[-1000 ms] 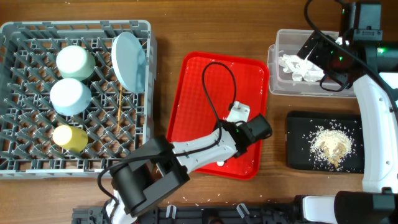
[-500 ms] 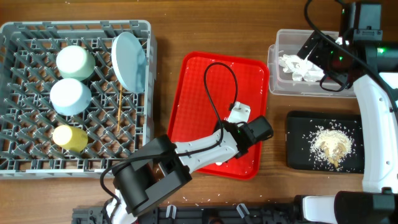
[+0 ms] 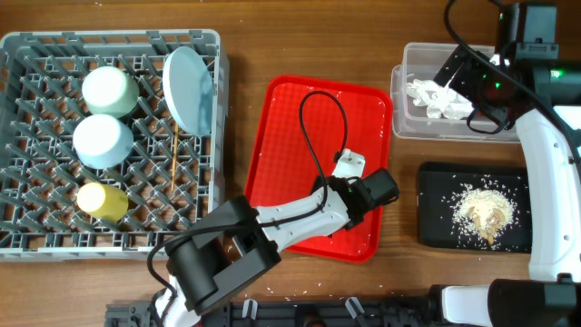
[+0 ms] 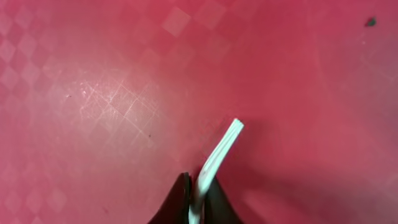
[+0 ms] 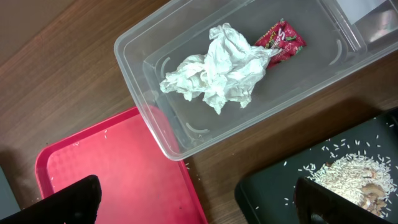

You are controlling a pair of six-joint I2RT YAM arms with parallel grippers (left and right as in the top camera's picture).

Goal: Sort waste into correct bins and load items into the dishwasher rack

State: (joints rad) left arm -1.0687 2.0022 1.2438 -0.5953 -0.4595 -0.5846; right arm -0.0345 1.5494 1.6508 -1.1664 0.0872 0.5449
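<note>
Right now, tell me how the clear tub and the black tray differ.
The clear tub is see-through with raised walls; the black tray is opaque and flat. The tub holds crumpled tissue and a red wrapper; the tray holds rice. Both are rectangular, right of the red tray.

- The whole view is filled by the red tray (image 4: 93, 62).
- A white plastic fork (image 4: 221, 149) is pinched edge-on in the left claw (image 4: 196, 208), its free end raised up and to the right.
- Fine scratches are seen left of the fork.
- A dark speck (image 4: 370, 22) is seen well up-right of the fork.
</note>
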